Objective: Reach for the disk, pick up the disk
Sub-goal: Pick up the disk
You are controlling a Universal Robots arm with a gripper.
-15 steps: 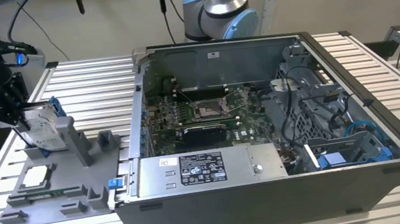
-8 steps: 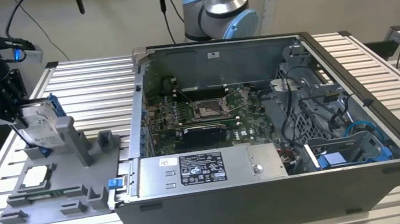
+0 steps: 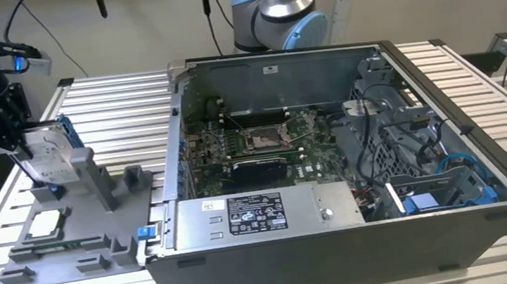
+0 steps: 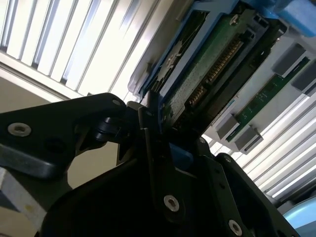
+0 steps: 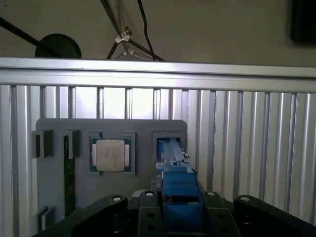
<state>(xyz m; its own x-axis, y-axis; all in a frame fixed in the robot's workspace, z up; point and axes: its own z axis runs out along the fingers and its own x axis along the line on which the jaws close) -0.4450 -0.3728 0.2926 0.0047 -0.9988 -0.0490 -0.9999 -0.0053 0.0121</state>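
The disk (image 3: 49, 158), a silver drive with a white label and blue edge frame, stands on edge at the exterior view's left. Its lower end is at the upright posts of the grey holder (image 3: 96, 176). My gripper (image 3: 15, 137) is shut on the disk's upper end. In the first wrist view the disk's blue frame (image 5: 177, 181) sits between the black fingers of the gripper (image 5: 177, 196). The second wrist view shows the disk's green circuit board (image 4: 200, 74) and blue edge clamped by the gripper (image 4: 157, 129). I cannot tell whether the disk has left its slot.
A small square silver chip (image 3: 44, 224) (image 5: 110, 154) lies in the grey holder's tray (image 3: 86, 255). An open computer case (image 3: 333, 176) stands on the slatted metal table (image 3: 108, 108). The arm's base (image 3: 278, 12) stands behind the case.
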